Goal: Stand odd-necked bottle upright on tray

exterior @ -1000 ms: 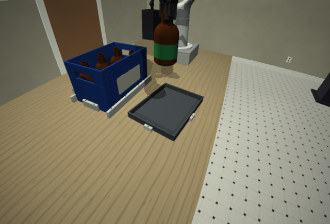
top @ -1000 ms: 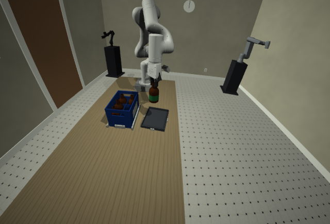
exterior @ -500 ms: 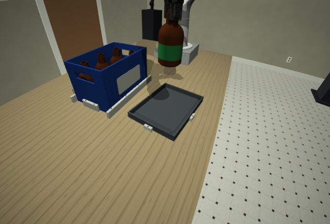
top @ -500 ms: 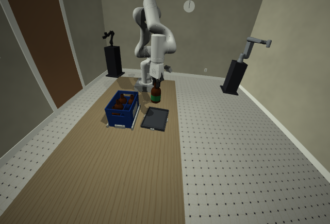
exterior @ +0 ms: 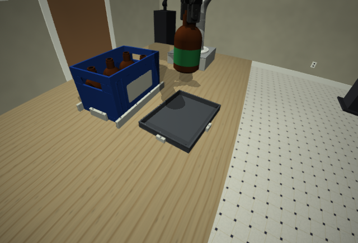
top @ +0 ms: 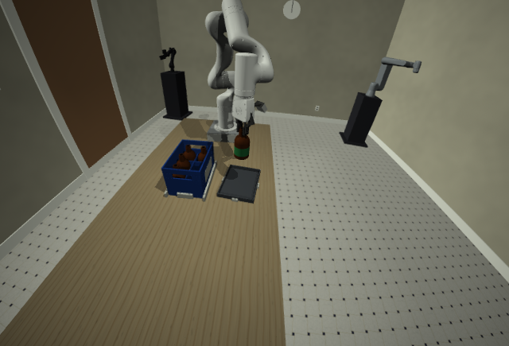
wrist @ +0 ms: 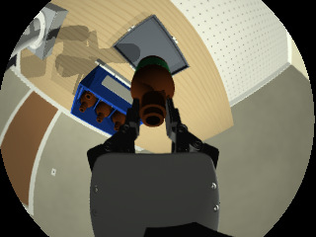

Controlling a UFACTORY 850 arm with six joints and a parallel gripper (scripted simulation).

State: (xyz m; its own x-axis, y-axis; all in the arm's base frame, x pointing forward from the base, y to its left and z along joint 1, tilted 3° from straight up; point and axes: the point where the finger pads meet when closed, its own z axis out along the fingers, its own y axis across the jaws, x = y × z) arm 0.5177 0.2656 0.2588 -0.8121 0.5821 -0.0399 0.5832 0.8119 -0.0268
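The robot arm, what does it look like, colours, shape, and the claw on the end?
The arm is glossy white with thick, rounded tubular links and bulbous joints, on a pale grey square base. The wrist housing is white and boxy. The claw has slim black fingers. No cables or markings are visible.

Top high facing arm, exterior near crate (exterior: pixel 115 90), wrist looking down pincer (wrist: pixel 153 118)

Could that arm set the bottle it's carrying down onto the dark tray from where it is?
Probably yes. The gripper holds the green-banded bottle by its neck, hanging upright above the tray's far edge. Nothing stands between them, and the blue crate sits off to the side.
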